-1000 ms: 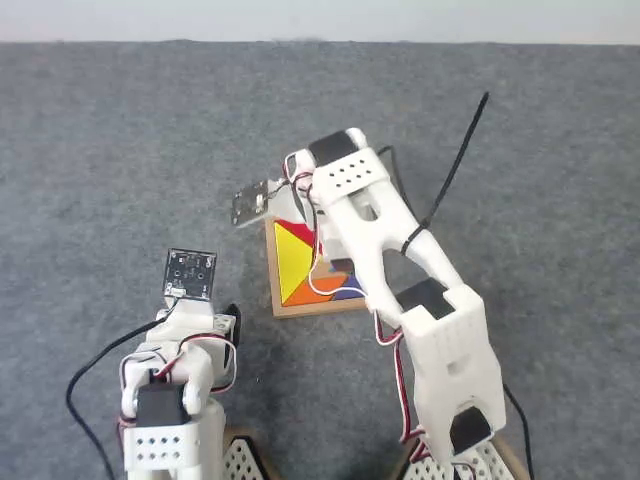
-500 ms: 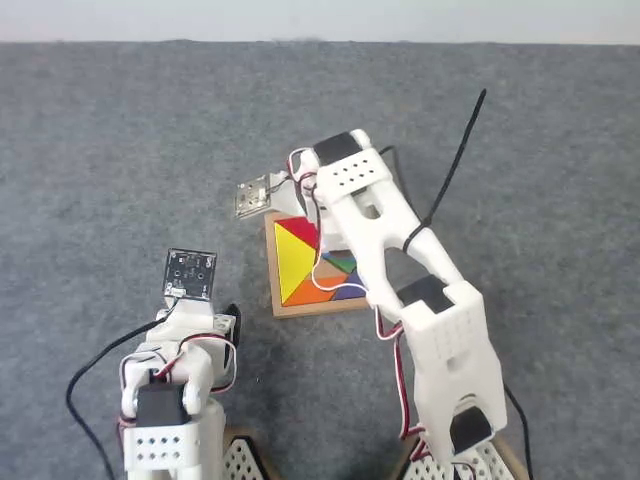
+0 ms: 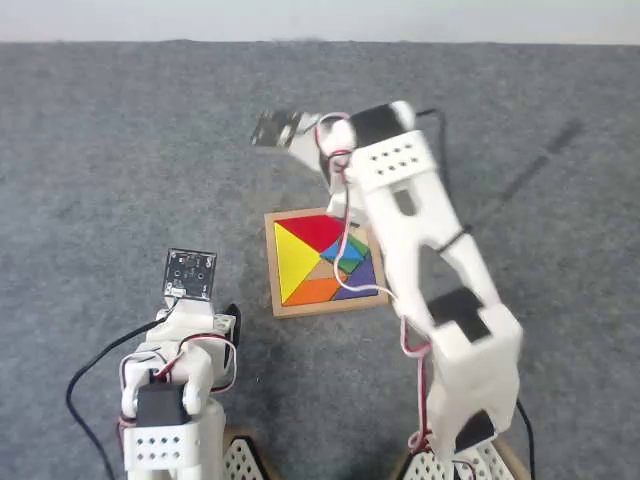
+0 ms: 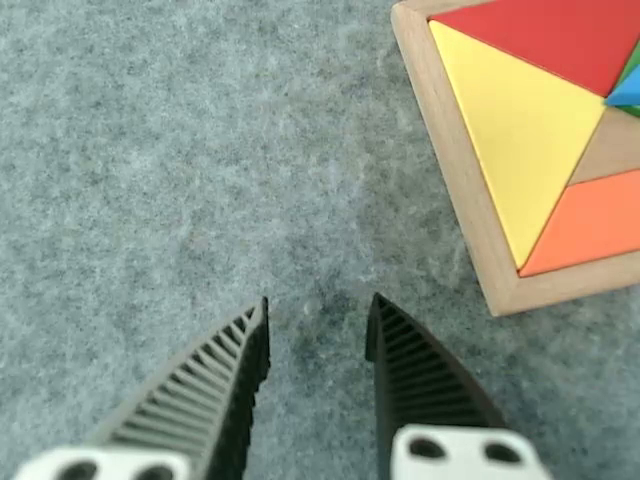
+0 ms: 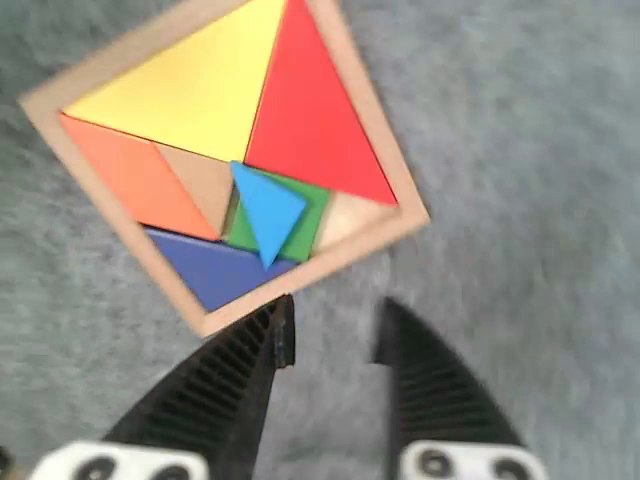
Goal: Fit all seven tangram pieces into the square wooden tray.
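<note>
The square wooden tray (image 3: 271, 265) sits mid-bench, nearly full; the blue triangle (image 5: 268, 210) lies loose atop the green piece (image 5: 312, 212). The right tool (image 5: 335, 322), at the tray's 12 o'clock, gapes empty, as does the left tool (image 4: 318, 312) at 8 o'clock. A good move likely pinches the triangle's edges, turns it, and seats it flat in a bare gap (image 5: 345, 215).
</note>
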